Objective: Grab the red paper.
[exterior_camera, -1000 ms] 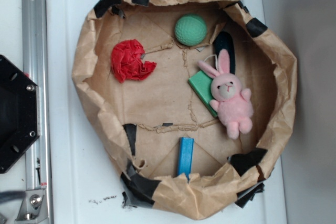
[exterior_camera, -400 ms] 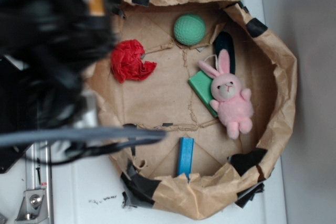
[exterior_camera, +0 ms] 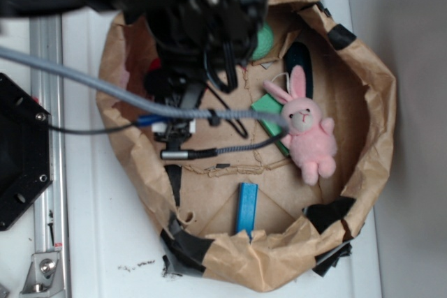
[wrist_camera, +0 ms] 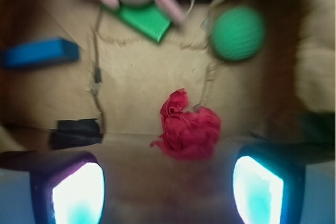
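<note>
One brown paper bowl (exterior_camera: 377, 88) holds all the toys, and the robot claw (wrist_camera: 168, 182) hangs over it.

Inside the bowl, the red paper (wrist_camera: 190, 127) lies on the floor of the bowl, on the side near the left edge of the desk; from above only a small bit of red (exterior_camera: 154, 65) peeks out under the black arm (exterior_camera: 202, 12). In the wrist view the claw's two fingers (wrist_camera: 79, 192) are wide apart, with nothing between them, and the red paper sits just ahead of the gap. A green ball (wrist_camera: 237, 32) rests near the far side of the bowl, mostly hidden by the arm from above. A pink bunny (exterior_camera: 307, 134) lies toward the right edge, partly on a green block (exterior_camera: 265, 113). A blue block (exterior_camera: 246, 209) sits near the front edge.
</note>
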Action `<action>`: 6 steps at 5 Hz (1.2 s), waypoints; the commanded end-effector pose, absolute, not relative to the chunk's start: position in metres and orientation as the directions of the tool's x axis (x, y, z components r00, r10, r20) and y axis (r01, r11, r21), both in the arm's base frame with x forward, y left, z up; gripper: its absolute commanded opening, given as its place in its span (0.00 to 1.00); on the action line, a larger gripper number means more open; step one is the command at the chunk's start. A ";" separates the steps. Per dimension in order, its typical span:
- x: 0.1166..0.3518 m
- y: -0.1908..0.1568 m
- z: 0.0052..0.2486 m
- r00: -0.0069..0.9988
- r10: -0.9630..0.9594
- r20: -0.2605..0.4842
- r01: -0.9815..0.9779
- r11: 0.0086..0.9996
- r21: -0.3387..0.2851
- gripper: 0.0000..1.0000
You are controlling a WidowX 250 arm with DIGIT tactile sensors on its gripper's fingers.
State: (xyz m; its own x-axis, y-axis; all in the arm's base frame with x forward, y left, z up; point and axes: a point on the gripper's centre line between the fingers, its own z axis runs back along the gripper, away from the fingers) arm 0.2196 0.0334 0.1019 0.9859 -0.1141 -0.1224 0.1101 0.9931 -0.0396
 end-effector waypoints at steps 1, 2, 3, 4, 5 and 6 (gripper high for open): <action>0.222 0.058 0.043 0.965 -0.249 0.082 0.248 0.968 0.027 1.00; 0.235 0.061 0.047 0.936 -0.298 0.189 0.286 0.954 0.086 1.00; 0.247 0.071 0.044 0.927 -0.324 0.188 0.294 0.940 0.173 1.00; 0.254 0.076 0.032 0.919 -0.366 0.144 0.337 0.921 0.195 0.83; 0.252 0.078 0.040 0.915 -0.375 0.149 0.344 0.917 0.201 0.00; 0.251 0.073 0.051 0.910 -0.376 0.177 0.347 0.921 0.176 0.00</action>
State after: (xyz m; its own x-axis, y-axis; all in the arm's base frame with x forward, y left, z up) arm 0.2380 0.0671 0.0408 0.9218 -0.3647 0.1316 0.3494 0.9285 0.1257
